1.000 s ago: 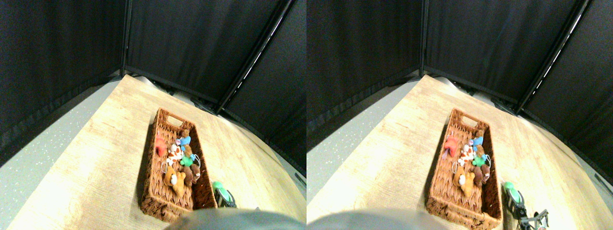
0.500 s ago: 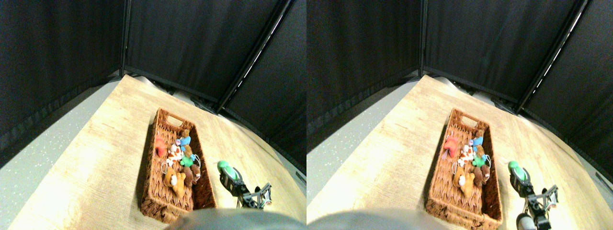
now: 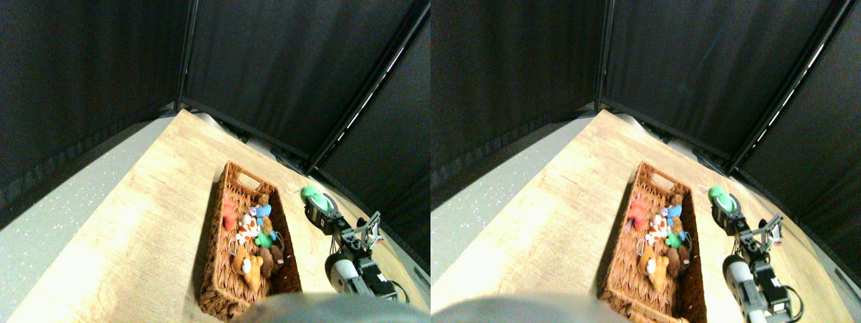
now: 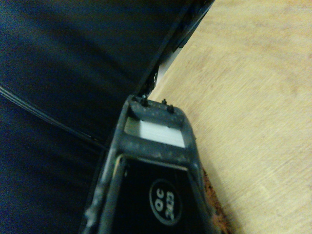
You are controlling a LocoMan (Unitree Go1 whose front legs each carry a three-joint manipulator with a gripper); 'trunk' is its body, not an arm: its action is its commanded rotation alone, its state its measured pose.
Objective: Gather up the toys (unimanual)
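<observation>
A small green plush toy point(image 3: 310, 196) sits at the tip of my right gripper point(image 3: 316, 206), which is shut on it and holds it above the wooden table, just right of the basket's far end. The brown wicker basket point(image 3: 216, 245) lies lengthwise in the middle of the table. Inside it are several toys: a red one point(image 3: 229, 217), an orange-and-white one point(image 3: 247, 227), a blue one point(image 3: 262, 210), a green one point(image 3: 266, 239) and brown ones point(image 3: 247, 264). In the wrist view only the dark jaw frame point(image 4: 155, 146) shows; the held toy is hidden there.
Black curtains point(image 3: 269, 60) on a dark frame close off the far and right sides of the table point(image 3: 148, 202). The table's right edge runs close behind my arm point(image 3: 350, 269). A corner of wicker point(image 4: 214, 217) shows beside the jaw in the wrist view.
My right arm has risen and reached forward along the basket's right side, carrying the green toy from near the basket's front corner to its far end. The camera has shifted a little.
</observation>
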